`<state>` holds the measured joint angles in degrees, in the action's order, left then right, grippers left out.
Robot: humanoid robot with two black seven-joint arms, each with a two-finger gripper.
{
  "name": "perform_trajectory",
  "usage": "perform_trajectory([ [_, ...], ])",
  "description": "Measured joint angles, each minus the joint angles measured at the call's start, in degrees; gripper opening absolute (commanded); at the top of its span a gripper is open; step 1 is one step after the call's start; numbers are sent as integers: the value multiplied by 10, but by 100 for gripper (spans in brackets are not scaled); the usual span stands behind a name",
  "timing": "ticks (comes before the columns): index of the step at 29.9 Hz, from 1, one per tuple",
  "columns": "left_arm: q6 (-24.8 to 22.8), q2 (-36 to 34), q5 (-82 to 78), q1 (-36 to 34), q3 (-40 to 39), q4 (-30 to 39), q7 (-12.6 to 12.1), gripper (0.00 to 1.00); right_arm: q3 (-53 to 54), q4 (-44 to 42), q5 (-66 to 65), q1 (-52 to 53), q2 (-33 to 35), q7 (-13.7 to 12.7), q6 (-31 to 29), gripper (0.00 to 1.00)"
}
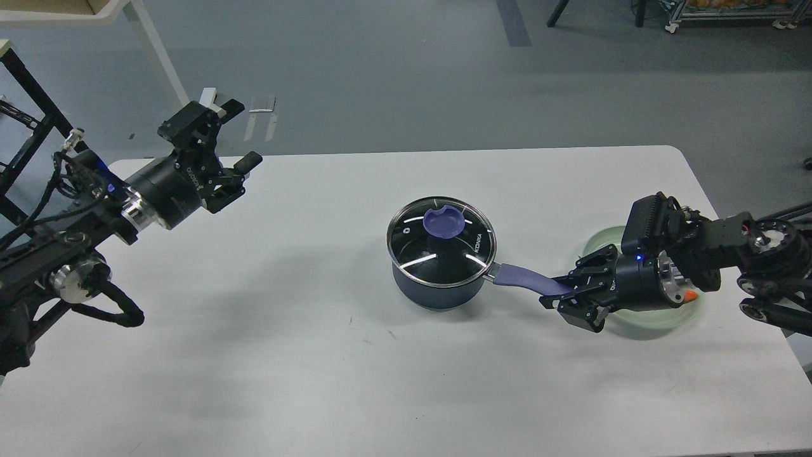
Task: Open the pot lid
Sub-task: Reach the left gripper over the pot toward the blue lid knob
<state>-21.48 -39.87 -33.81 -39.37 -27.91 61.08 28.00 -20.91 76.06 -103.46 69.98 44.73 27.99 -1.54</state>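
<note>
Two black arms reached over the white tabletop [254, 355], and between them stood the small dark navy saucepan [438, 289] with its round clear glass lid [441, 244] seated squarely on the steel rim, so the opening step had not yet been done. The pot sat a little right of the tabletop's middle, its long purple handle [530, 281] pointing right toward the right gripper [558, 297]. That gripper's fingers lay to either side of the handle's far end and looked closed on it, bracing the pot; whether the pads pressed firmly could not be told from this view. Behind and under that gripper lay a pale green glass plate [672, 317], just beside the handle's end. The left gripper [244, 136] hung well apart from the pot, raised near the tabletop's far left corner, its fingers spread wide and holding nothing. The flat purple knob [444, 222] at the lid's centre was the evident place to take hold. To do the step well, the left arm would likely need to travel right, come down over the knob from above with the fingers straddling it, close squarely on its flat sides, and lift straight up so the steel rim cleared the pot without dragging. The right gripper's brace mattered meanwhile: a slack hold could let the pot tip or slide toward the glass plate.
</note>
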Motion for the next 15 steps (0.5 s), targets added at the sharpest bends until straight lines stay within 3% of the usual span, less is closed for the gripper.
perform_trajectory([
  [5,14,9,-256,-52,0,38,0,99,0,1,1,0,0,0,1,23],
  [9,54,23,-491,-93,6,76,0,99,0,1,1,0,0,0,1,23],
  [15,119,75,-661,-190,116,87,0,99,0,1,2,0,0,0,2,23],
])
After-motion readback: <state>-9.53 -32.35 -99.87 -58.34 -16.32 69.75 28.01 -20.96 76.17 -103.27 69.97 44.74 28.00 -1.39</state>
